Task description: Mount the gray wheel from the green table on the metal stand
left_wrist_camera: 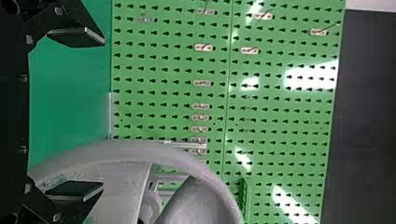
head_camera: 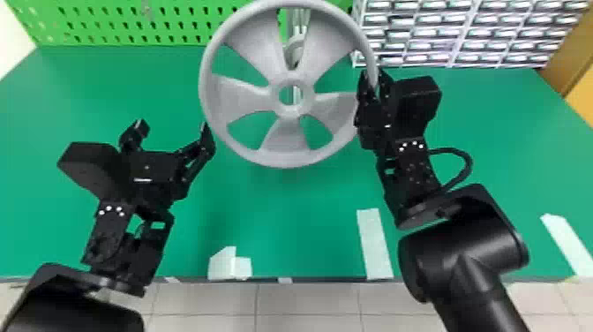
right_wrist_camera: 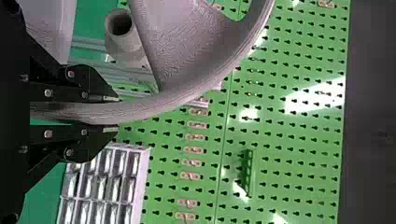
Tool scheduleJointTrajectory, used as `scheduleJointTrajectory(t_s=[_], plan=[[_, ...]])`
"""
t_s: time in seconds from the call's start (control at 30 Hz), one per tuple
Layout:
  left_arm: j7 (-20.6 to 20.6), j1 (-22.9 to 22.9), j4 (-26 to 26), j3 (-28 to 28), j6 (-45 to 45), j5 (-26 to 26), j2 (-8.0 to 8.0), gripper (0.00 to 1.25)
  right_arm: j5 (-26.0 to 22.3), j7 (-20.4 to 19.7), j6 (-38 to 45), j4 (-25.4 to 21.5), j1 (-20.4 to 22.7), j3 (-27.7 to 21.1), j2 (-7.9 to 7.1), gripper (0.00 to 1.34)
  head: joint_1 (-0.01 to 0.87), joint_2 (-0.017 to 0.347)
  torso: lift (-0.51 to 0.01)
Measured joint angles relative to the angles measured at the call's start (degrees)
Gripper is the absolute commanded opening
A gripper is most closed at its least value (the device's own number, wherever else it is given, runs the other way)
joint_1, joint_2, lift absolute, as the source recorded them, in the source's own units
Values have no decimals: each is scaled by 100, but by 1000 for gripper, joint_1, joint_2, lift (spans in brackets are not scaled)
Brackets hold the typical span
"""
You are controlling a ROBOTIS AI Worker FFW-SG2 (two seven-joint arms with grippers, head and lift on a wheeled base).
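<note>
Gray wheel [head_camera: 289,114], R gripper [head_camera: 373,76] jaws gripping it, L gripper [head_camera: 173,125] jaws open (nr wheel)

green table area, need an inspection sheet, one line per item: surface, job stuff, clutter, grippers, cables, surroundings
surface: green table, flat
job's things: gray wheel held by its rim; metal stand behind it in the head view
clutter: white strips near the front edge
grippers: left open, holding nothing; right closed on the rim
cables: black cable looped beside the right wrist
surroundings: green pegboard, drawer rack, tiled floor
</note>
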Motion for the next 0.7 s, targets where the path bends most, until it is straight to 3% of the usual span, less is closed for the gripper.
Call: scheduleJointTrajectory(t_s=[0.23,0.7], plan=[[-373,-214,205,-2,191,284,1,1055,-42,-251,-219,114,4,116,-7,230,867,52,-100],[-385,-471,705,-261,-50,644,-7,1032,-109,-737,-521,245,-35,307,-7,230,867,52,-100]])
